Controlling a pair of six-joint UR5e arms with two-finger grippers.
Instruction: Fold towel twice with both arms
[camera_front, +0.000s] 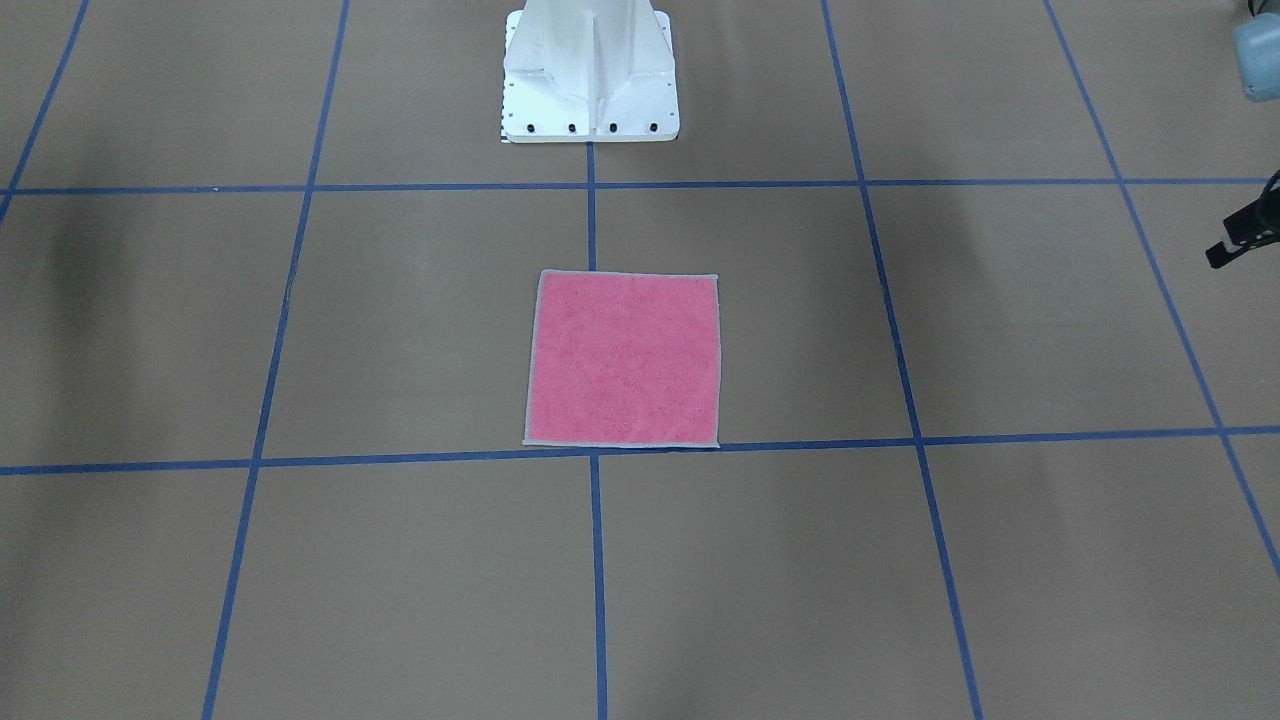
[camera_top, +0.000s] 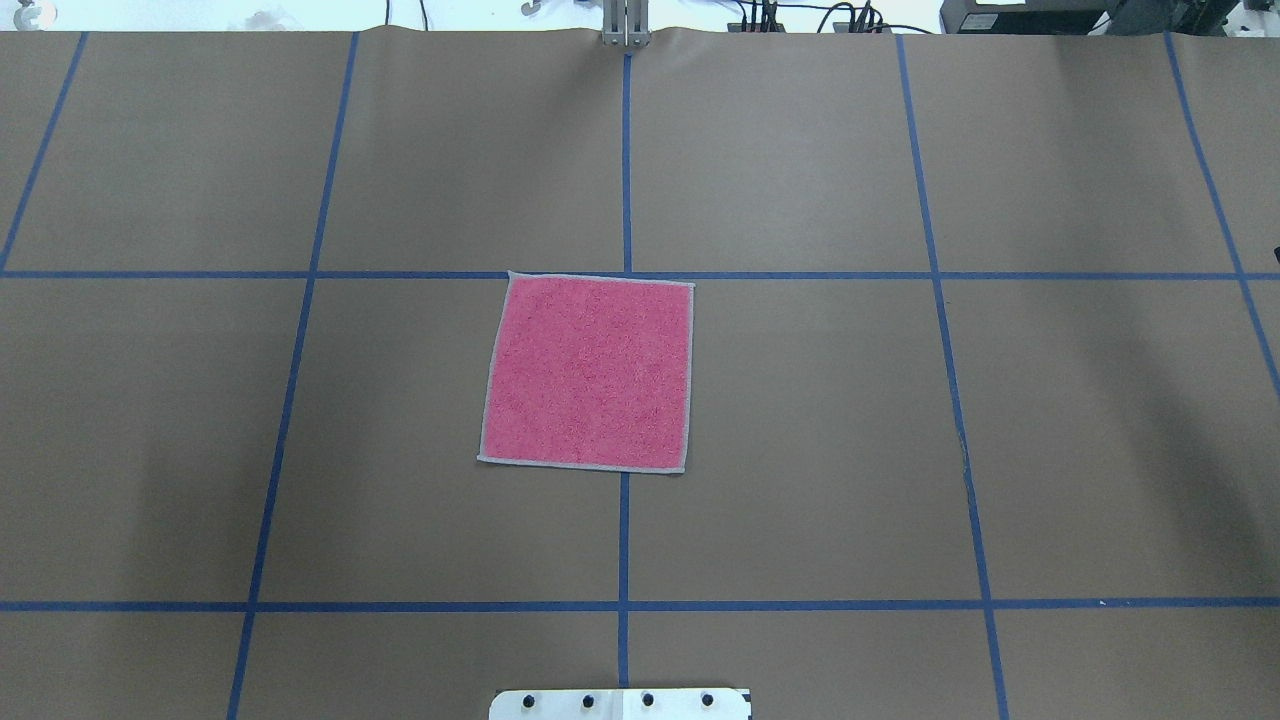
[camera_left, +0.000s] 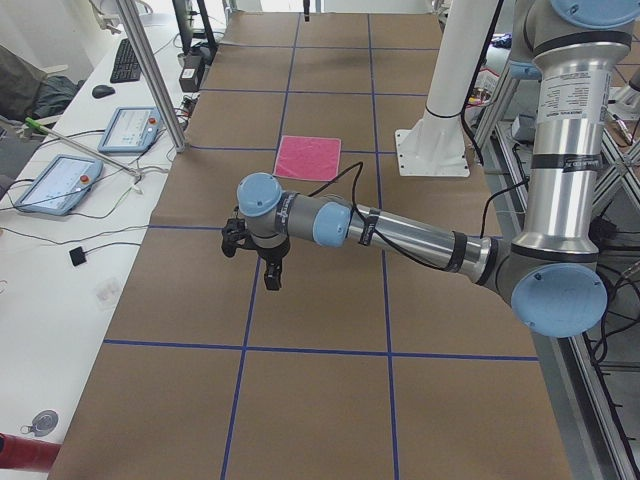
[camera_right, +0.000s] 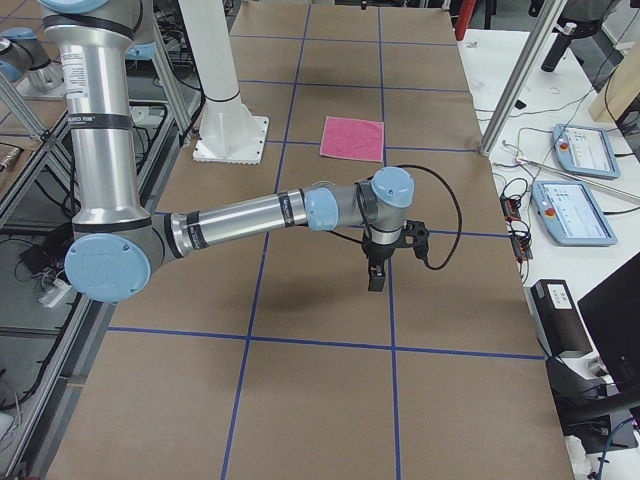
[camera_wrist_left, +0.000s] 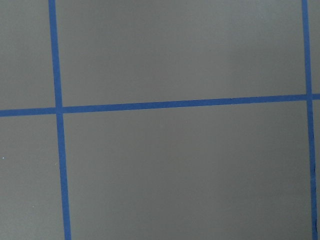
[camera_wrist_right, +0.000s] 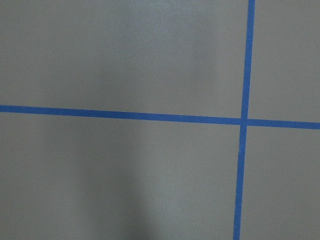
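Observation:
The towel lies flat and unfolded, pink face up, with light grey edging, at the table's middle in front of the base; it also shows in the overhead view and both side views. My left arm reaches out low over the table at its left end, its gripper pointing down, far from the towel. My right arm mirrors it at the right end, gripper pointing down. I cannot tell whether either gripper is open or shut. Both wrist views show only bare table.
The white pedestal base stands behind the towel. Blue tape lines grid the brown table cover. Side benches hold teach pendants, and metal frame posts stand at the table's far edge.

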